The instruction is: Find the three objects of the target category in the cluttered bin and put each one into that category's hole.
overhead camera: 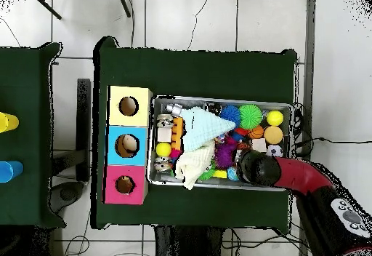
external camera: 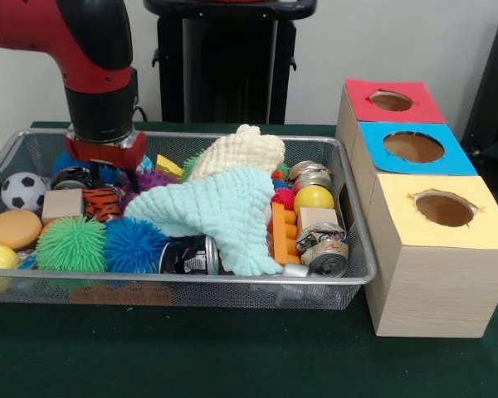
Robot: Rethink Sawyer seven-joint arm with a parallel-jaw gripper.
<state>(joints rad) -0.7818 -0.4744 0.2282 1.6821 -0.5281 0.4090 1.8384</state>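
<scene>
The silver wire-mesh bin (external camera: pixel 191 282) sits on the green table, full of toys; it also shows in the overhead view (overhead camera: pixel 218 98). My gripper (external camera: pixel 106 166) is lowered into the bin's far left part, its tips hidden among the clutter; from overhead it (overhead camera: pixel 244 167) is near the bin's robot-side edge. An orange and black striped toy (external camera: pixel 102 202) lies just in front of it. No yellow duck or brown monkey shows. A mint cloth (external camera: pixel 220 211) and a cream cloth (external camera: pixel 242 152) cover the middle. The red-topped hole (external camera: pixel 391 100) is the farthest on the box to the right, also seen overhead (overhead camera: pixel 125 185).
Green (external camera: pixel 72 243) and blue (external camera: pixel 134 243) spiky balls, drink cans (external camera: pixel 191 254), a soccer ball (external camera: pixel 22 191), a wooden block (external camera: pixel 62 203) and a yellow ball (external camera: pixel 314 197) fill the bin. The blue-topped hole (external camera: pixel 412 147) and the yellow-topped hole (external camera: pixel 444 209) lie nearer on the box.
</scene>
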